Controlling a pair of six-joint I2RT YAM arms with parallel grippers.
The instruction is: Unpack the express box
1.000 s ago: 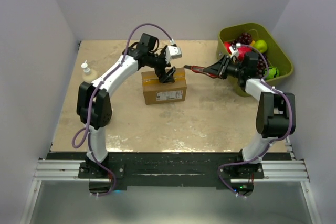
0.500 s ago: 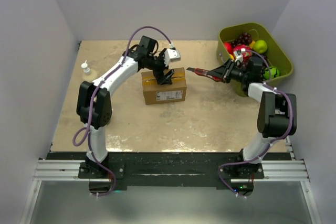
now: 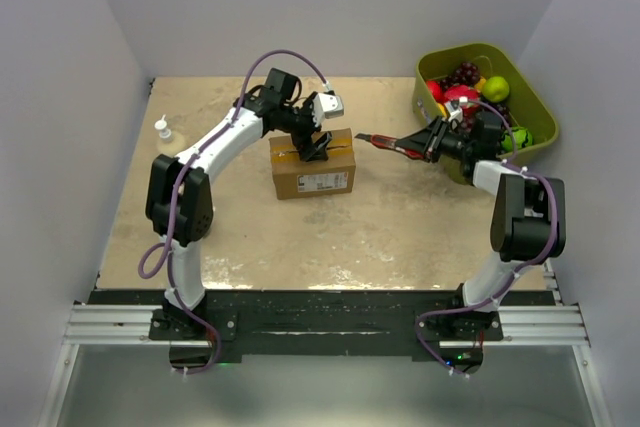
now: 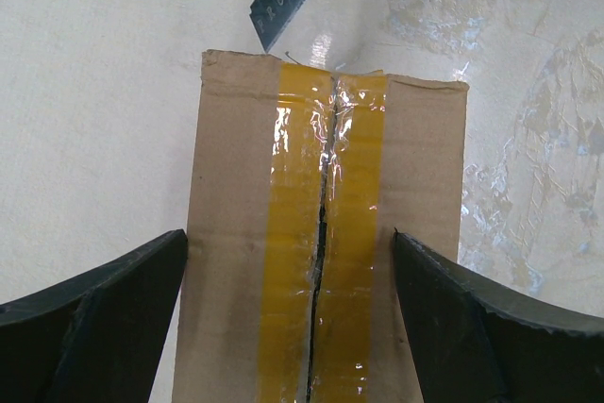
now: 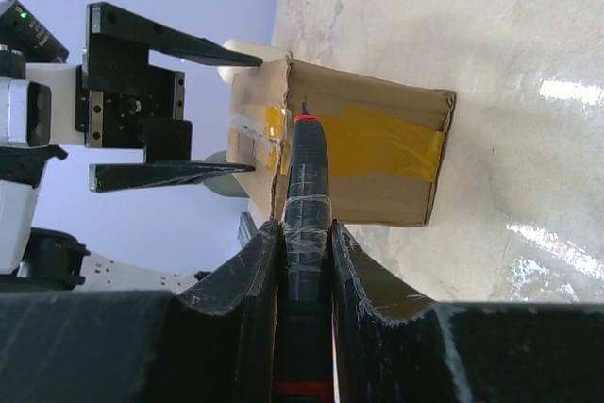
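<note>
One express box (image 3: 312, 169), one knife (image 3: 385, 140), centre frame.
You see the box's long axis left-right, label facing the lower edge; left gripper (image 3: 316, 147) released, straddling it; right gripper (image 3: 432, 141) grasping the knife.

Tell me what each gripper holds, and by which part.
The right gripper holds the red-and-black utility knife by its taped handle. The left gripper, open astride the brown cardboard express box, holds nothing.

The left gripper (image 3: 316, 150) hung far-centre, jaws spread wide; the right gripper (image 3: 429, 140) reached left, clamped on a knife (image 3: 386, 139).
</note>
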